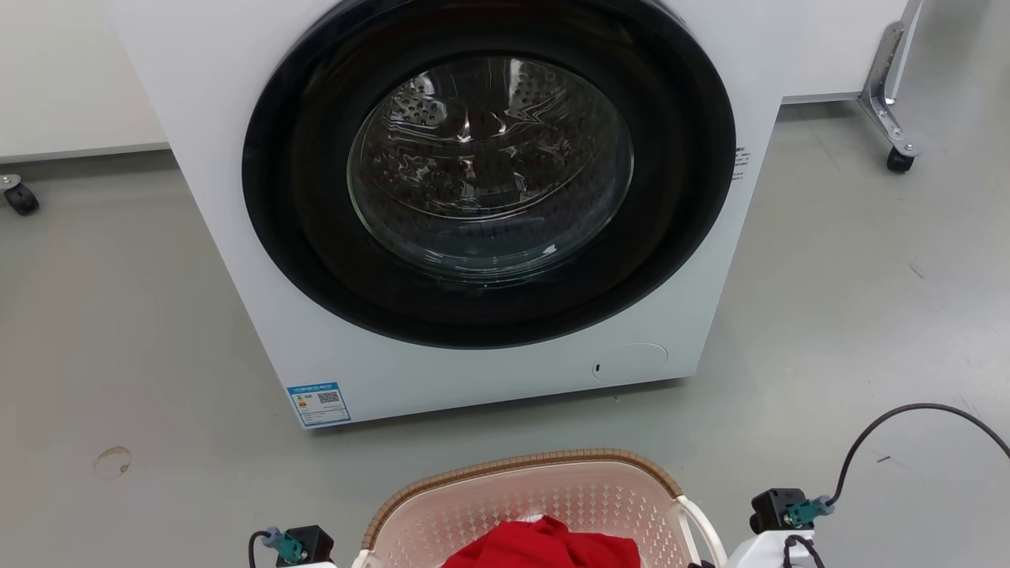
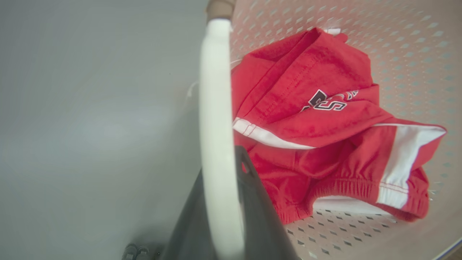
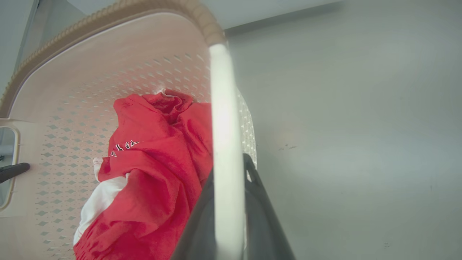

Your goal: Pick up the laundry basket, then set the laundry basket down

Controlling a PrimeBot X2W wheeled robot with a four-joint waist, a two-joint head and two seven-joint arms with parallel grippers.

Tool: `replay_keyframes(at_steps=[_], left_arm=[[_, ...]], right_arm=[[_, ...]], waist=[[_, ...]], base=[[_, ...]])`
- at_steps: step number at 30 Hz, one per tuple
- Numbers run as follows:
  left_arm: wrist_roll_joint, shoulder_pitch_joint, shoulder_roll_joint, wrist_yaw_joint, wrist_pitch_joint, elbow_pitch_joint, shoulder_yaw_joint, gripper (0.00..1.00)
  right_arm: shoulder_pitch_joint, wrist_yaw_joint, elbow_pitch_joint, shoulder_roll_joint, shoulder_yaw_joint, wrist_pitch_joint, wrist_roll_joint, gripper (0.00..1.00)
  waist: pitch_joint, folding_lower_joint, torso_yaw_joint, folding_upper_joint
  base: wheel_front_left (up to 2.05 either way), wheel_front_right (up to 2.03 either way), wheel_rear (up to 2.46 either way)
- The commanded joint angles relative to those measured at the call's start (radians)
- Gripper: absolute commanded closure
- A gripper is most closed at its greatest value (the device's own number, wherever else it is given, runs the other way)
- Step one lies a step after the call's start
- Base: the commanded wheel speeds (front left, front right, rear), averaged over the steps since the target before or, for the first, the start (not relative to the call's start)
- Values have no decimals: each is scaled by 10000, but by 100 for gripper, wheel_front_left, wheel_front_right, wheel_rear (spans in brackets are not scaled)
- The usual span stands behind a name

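A: Where is the laundry basket (image 1: 552, 493) sitting?

B: At the bottom of the head view, right in front of the robot, between its two wrists. The washer (image 1: 489, 197) is standing well beyond it across the grey floor (image 1: 118, 315). A red garment (image 2: 317, 119) is lying inside the basket.

A: What are the hands doing?

B: The left hand (image 2: 225, 173) is clenching the white left handle (image 2: 214, 108), with a dark finger on either side of the bar. The right hand (image 3: 227, 173) is doing the same on the right handle (image 3: 223, 108). Both are grasping the basket, neither is released.

A: So the grasp is done. Is it lifting?

B: Cannot tell. The base is hidden, so it's unclear whether it is touching the floor or hanging clear. The rim is looking level in the head view, not tipping.

A: Progress call?

B: Judging it as early to middle. The two-handed grip is in place, and the pick-up is either starting or under way. The set-down is not yet done, since both hands are clamping the handles.

A: What's left?

B: Probably carrying it level, lowering it to the floor, then opening both hands.
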Motion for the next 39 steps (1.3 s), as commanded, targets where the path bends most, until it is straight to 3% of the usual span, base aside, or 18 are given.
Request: replay_keyframes(at_steps=[1,39], left_arm=[[-20,-265,1114,92,-74,492,182,100],[-111,-317,1052,92,-104,485,103,100]], right_arm=[[-369,-53,464,-950,-99,-179,130,100],[-404,-53,538,-950,-46,-163,132,100]], waist=[[3,0,0,-1],[82,0,22,-1]], base=[[0,0,0],[0,0,0]])
